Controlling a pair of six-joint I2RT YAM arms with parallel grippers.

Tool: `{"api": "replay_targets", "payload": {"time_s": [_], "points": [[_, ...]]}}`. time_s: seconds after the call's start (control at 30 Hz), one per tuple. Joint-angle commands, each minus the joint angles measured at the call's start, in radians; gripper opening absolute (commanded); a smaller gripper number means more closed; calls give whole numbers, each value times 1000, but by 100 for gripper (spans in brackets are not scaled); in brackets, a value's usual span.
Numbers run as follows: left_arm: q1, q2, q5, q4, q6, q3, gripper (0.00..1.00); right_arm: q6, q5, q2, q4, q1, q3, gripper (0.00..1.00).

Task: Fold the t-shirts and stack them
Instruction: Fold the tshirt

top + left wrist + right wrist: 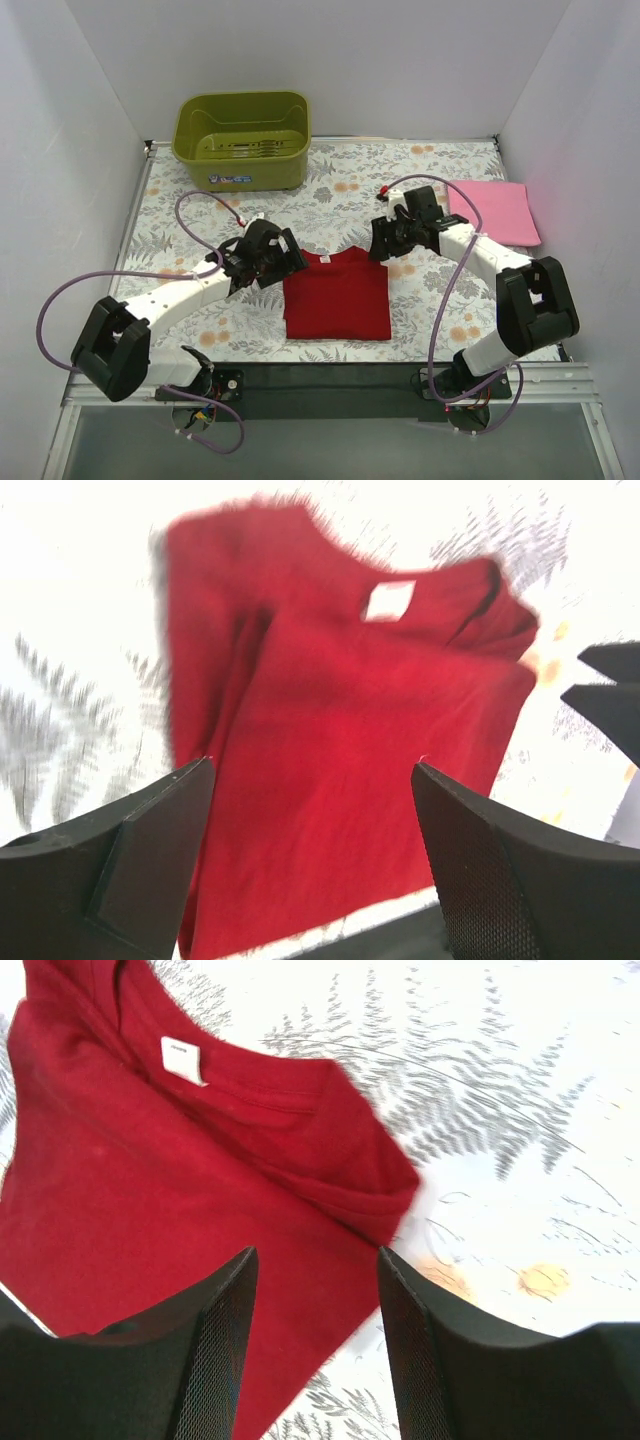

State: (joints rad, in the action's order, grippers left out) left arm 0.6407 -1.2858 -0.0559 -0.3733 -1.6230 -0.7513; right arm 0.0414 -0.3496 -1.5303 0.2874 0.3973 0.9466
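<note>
Olive-green plastic tub [243, 140] upright at far-left of floral tablecloth [340, 180]; white walls [320, 60] around.

From above, the left gripper [288, 262] and right gripper [382, 245] cover the far corners of the red t-shirt [337, 300], so contact with the cloth cannot be told there. The left wrist view is blurred, smearing the shirt's edges and white neck label [388, 601]. The right wrist view cuts the shirt off at its left and top edges, and the label's print is too small to read.
</note>
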Motion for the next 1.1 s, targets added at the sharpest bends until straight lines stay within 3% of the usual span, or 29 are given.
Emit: {"api": "replay_targets", "payload": {"time_s": [0.0,0.33,0.57,0.7,1.07], "points": [[-18,-67,-41,36,165,-54,73,24,-113,32,-59,-87,-73,49],[-45,-188,22,106,330,-92,73,43,-245,-51,-159,-181,-167,49],[-91,-214,54,128,387,-100,73,48,-316,-100,-215,-199,-200,38],[-95,-240,116,142,425,-111,72,45,-330,-125,-237,-199,-212,37],[-105,-323,195,175,469,-160,58,46,-347,-149,-264,-198,-229,34]]}}
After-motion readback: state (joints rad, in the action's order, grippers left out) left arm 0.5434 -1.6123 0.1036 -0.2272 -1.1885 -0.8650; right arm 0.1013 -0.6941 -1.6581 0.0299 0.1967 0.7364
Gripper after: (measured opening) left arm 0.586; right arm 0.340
